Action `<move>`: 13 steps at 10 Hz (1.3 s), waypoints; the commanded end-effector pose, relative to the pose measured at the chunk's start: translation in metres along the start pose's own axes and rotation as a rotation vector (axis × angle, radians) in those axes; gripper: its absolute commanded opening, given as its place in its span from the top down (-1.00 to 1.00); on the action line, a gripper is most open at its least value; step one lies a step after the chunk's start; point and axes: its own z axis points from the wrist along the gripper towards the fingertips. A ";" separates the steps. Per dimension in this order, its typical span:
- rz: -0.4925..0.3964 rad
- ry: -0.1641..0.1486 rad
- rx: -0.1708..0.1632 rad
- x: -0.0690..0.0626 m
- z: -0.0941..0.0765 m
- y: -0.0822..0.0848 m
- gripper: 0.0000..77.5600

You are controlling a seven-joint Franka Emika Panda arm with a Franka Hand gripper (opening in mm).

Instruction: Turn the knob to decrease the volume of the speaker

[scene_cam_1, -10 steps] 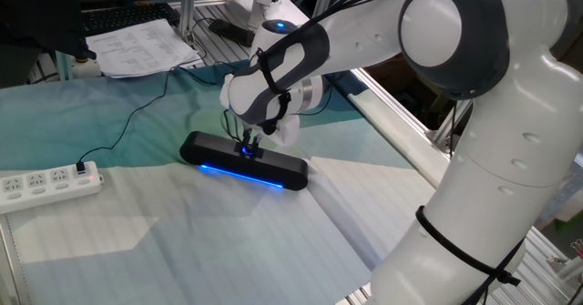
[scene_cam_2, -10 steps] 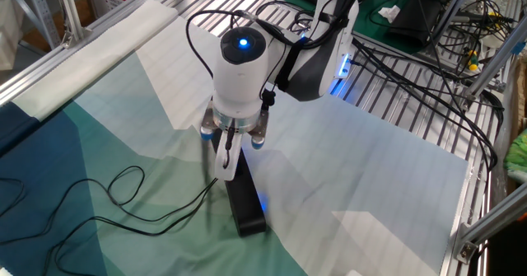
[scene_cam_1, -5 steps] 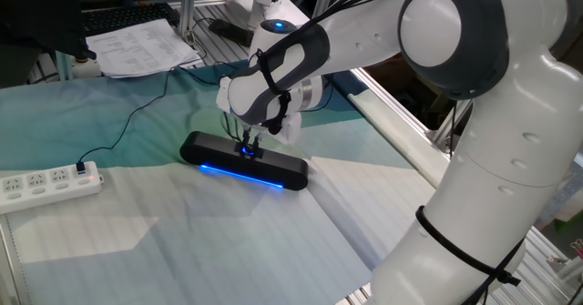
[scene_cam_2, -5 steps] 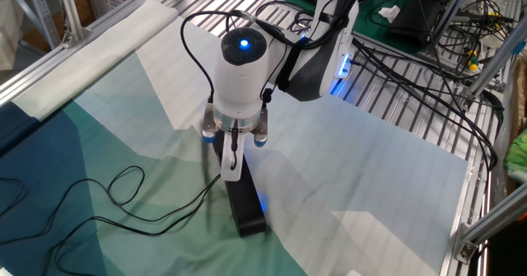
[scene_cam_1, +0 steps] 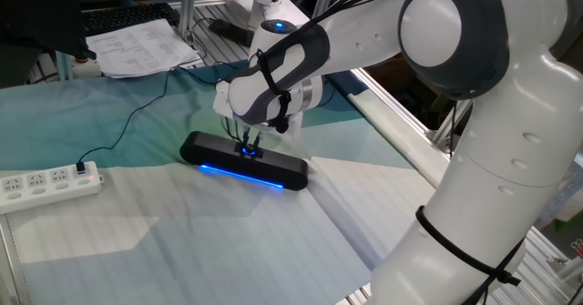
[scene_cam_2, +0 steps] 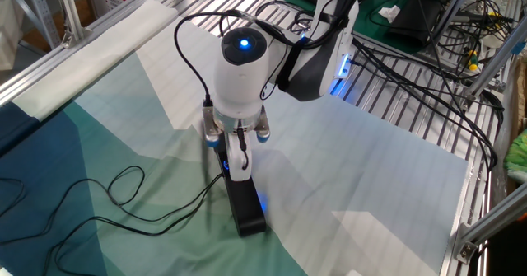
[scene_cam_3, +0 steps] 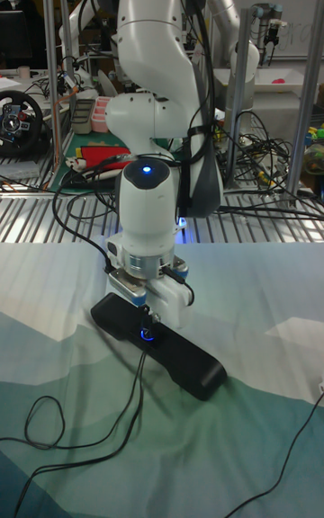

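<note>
The speaker (scene_cam_1: 284, 172) is a long black bar with a blue glowing strip, lying on the teal and white cloth. It also shows in the other fixed view (scene_cam_2: 245, 212) and the tall fixed view (scene_cam_3: 187, 365). Its knob (scene_cam_3: 146, 334) glows blue on top, near the bar's middle. My gripper (scene_cam_1: 248, 146) points straight down and is shut on the knob (scene_cam_1: 248, 149). In the other fixed view my gripper (scene_cam_2: 231, 167) hides most of the knob behind its white body (scene_cam_2: 237, 165).
A white power strip (scene_cam_1: 47, 184) lies at the left with the thin black cable (scene_cam_1: 127, 123) running to it. Cable loops (scene_cam_2: 123, 195) lie on the cloth beside the speaker. Papers (scene_cam_1: 137, 45) sit at the back. Metal frame rails (scene_cam_1: 392, 114) border the table.
The wrist has rotated about its vertical axis while staying on the knob; the fingers have swung round. The speaker has not shifted.
</note>
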 end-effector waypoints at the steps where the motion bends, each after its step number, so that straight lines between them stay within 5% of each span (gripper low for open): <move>1: -0.126 0.003 0.001 0.000 0.000 0.000 0.96; 13: -0.607 0.023 0.004 0.000 0.000 0.000 0.96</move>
